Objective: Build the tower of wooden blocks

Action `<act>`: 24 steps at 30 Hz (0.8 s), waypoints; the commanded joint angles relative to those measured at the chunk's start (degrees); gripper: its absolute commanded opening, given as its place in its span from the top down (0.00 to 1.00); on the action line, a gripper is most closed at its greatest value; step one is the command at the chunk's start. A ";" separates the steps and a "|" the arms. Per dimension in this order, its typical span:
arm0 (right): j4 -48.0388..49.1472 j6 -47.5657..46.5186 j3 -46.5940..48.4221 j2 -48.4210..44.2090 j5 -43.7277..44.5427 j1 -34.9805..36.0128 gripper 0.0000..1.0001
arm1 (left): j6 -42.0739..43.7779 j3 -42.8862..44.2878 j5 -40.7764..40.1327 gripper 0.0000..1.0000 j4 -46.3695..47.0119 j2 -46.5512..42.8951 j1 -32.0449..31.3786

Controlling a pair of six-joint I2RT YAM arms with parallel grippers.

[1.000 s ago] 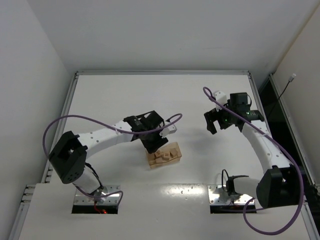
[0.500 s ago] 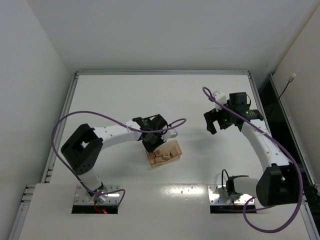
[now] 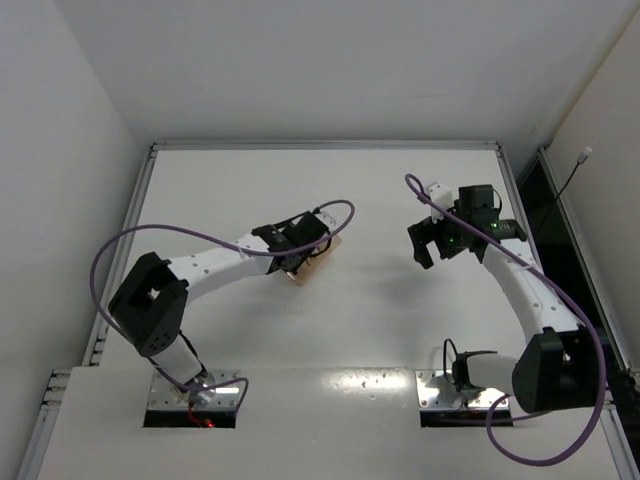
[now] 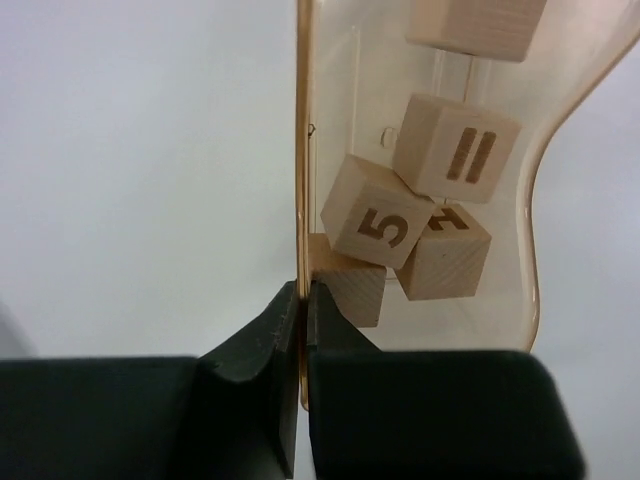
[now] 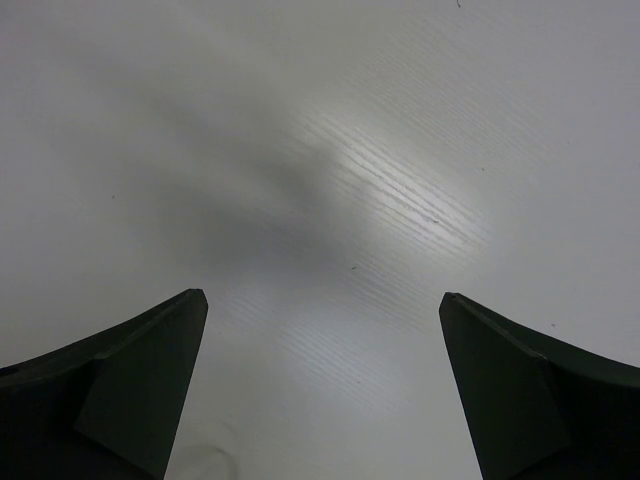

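No wood block tower shows in any view; the small tan cubes lie loose in a tan tray (image 4: 301, 120). In the left wrist view a cube marked 5 (image 4: 375, 225) leans against three others (image 4: 458, 150) (image 4: 447, 258), and one more (image 4: 478, 25) lies farther along. My left gripper (image 4: 302, 300) is shut on the tray's thin side wall, one finger outside and one inside, next to a cube (image 4: 355, 287). From above, the left gripper (image 3: 298, 255) covers most of the tray (image 3: 300, 273). My right gripper (image 3: 432, 245) hangs open over bare table, with nothing between its fingers (image 5: 150, 360).
White table (image 3: 380, 330) with a raised rim (image 3: 325, 146) at the far side and white walls to left and right. A purple cable (image 3: 200, 235) loops above the left arm. The two arms stand well apart.
The left gripper closed on the tray's wall and carried the tray with its cubes away from the near edge, toward the far left. The right arm stayed still.
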 commanded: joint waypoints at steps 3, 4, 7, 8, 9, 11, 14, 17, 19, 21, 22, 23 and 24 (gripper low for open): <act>1.80 1.14 0.47 -1.13 1.06 -0.69 0.00 | -5.08 7.77 -34.11 1.00 1.26 6.15 0.54; 2.32 1.14 0.47 -1.13 1.67 -0.70 0.00 | -5.08 8.30 -39.19 1.00 1.25 7.21 0.54; 2.33 1.14 -0.06 -2.35 2.73 -0.70 0.00 | -0.79 6.46 -51.40 1.00 8.17 9.41 -2.35; 2.93 1.66 -0.06 -2.36 2.73 -0.70 0.00 | 0.70 4.98 -54.25 1.00 10.19 10.12 -4.10; 2.94 1.67 -0.67 -2.97 3.51 -0.70 0.00 | 3.41 4.44 -56.54 1.00 13.34 11.43 -4.81; 3.64 2.36 -0.67 -3.59 5.71 -1.22 0.00 | 5.71 3.04 -60.50 1.00 15.73 12.67 -6.22; 4.87 4.12 -1.20 -4.90 11.24 -1.84 0.00 | 17.20 -1.51 -65.43 1.00 28.89 13.38 -7.45; 5.40 5.35 -1.73 -6.57 13.10 -3.16 0.00 | 30.91 -6.61 -66.05 1.00 43.83 12.85 -9.99; 6.02 5.36 -2.34 -7.28 13.72 -4.21 0.00 | 40.94 -9.09 -66.58 1.00 55.08 13.38 -13.16; 6.02 5.89 -2.34 -7.89 13.19 -4.91 0.00 | 49.71 -13.11 -66.05 1.00 65.18 15.03 -15.44; 6.02 5.89 -2.34 -7.90 12.67 -4.91 0.00 | 61.77 -14.53 -66.05 1.00 72.19 16.00 -17.28; 6.02 5.89 -2.34 -8.51 11.88 -5.44 0.00 | 68.06 -15.68 -65.27 1.00 86.79 17.32 -17.99; 6.02 5.89 -2.87 -8.51 11.87 -5.44 0.00 | 74.22 -17.26 -64.48 1.00 93.99 18.98 -18.52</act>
